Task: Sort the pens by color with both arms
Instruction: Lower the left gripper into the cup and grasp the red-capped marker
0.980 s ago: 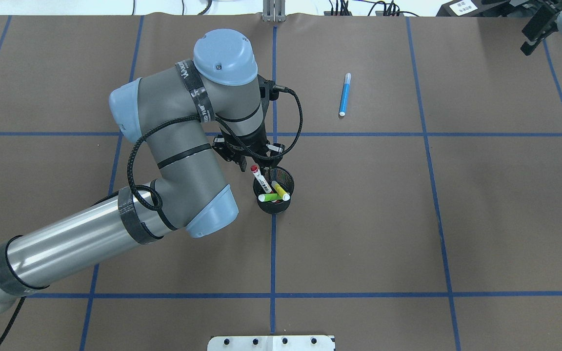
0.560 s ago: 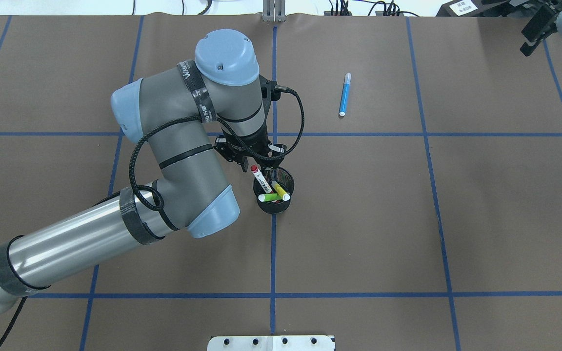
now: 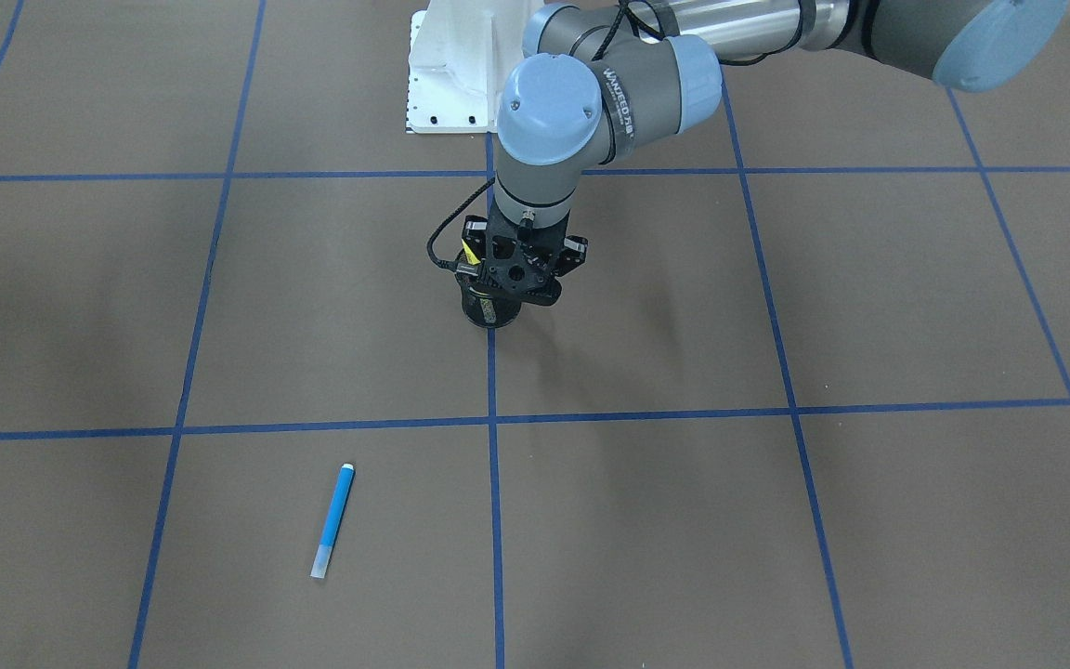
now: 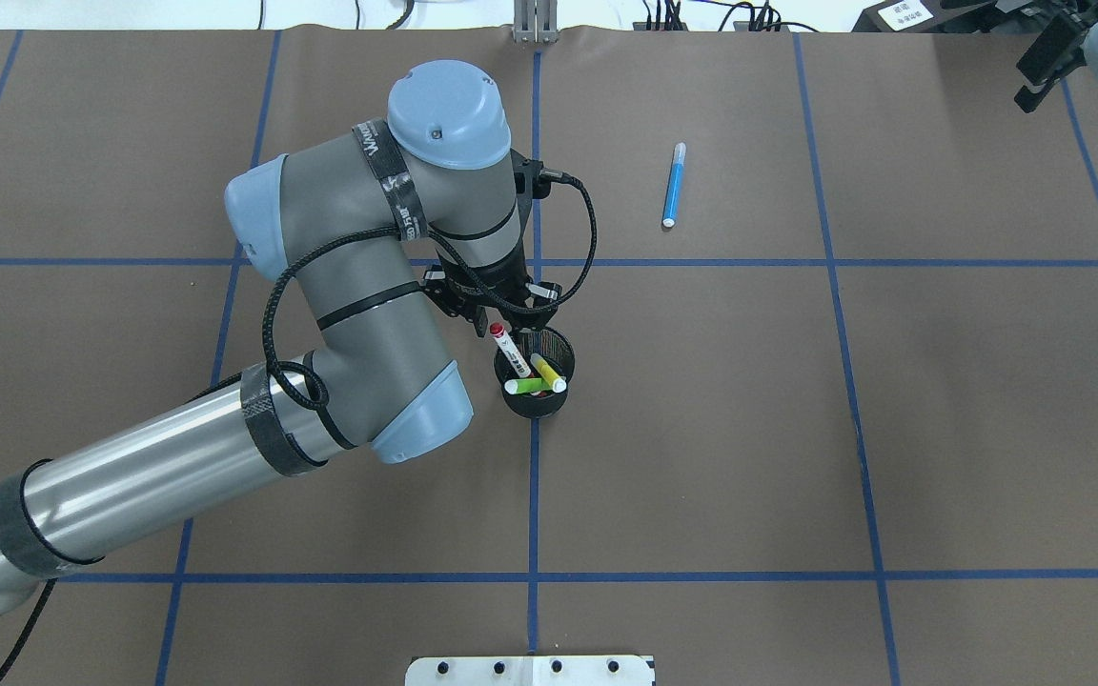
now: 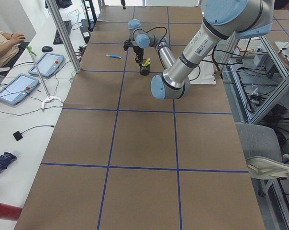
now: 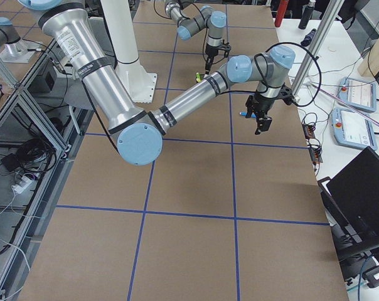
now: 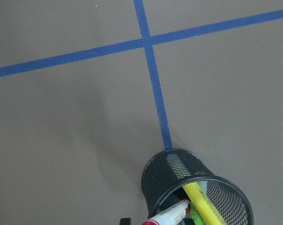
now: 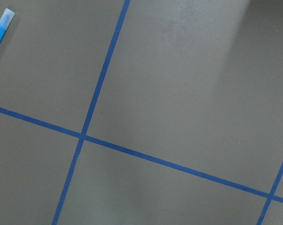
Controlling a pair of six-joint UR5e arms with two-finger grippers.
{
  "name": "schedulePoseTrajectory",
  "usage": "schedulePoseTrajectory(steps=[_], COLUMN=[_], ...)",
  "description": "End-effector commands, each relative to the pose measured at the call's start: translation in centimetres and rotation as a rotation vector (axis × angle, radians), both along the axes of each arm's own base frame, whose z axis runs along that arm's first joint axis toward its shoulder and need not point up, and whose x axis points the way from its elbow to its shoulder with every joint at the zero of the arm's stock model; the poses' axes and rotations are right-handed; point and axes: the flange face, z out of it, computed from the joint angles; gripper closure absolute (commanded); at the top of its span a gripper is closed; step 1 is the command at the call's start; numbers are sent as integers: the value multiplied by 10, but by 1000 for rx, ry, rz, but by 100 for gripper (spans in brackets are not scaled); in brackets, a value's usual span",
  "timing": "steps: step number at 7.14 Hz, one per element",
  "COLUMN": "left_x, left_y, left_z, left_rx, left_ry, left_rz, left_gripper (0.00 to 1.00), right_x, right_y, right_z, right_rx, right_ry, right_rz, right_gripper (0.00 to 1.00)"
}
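- Since a second ago, the left arm has been kept almost still. The left gripper (image 4: 499,312) is now held over the far rim of the black mesh cup (image 4: 563,348), just beside the tip of the red-ended pen (image 4: 507,351).
- No pen has been lifted. The red-ended pen, the yellow pen (image 4: 547,372) and the green pen (image 4: 525,386) are left leaning in the cup. The blue pen (image 4: 674,186) is laid alone on the mat, well apart. A pick from the cup is judged to be in preparation.
- The three pens are shown plainly from overhead, whereas in the front-facing view the cup is almost hidden behind the gripper.
- The left claw is partly open, and the right claw (image 4: 1043,69) is wide open.
- Only the blue pen's pale end and part of its blue barrel are caught by the right wrist camera.
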Motion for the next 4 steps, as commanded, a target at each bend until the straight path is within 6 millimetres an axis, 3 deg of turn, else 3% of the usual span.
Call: schedulePoseTrajectory(steps=[1, 2, 4], left_x=[2, 2, 1], left_y=[-1, -1, 0], left_z=[1, 1, 0], left_rx=[0, 0, 2], left_ry=[1, 1, 4], left_rz=[1, 1, 0], left_gripper=[65, 72, 73], right_x=[-1, 0, -1], right_y=[2, 3, 4], right_z=[1, -1, -2], right_rx=[3, 8, 8], right_ry=[4, 3, 2], right_rz=[-2, -2, -2], right_gripper=[0, 0, 0])
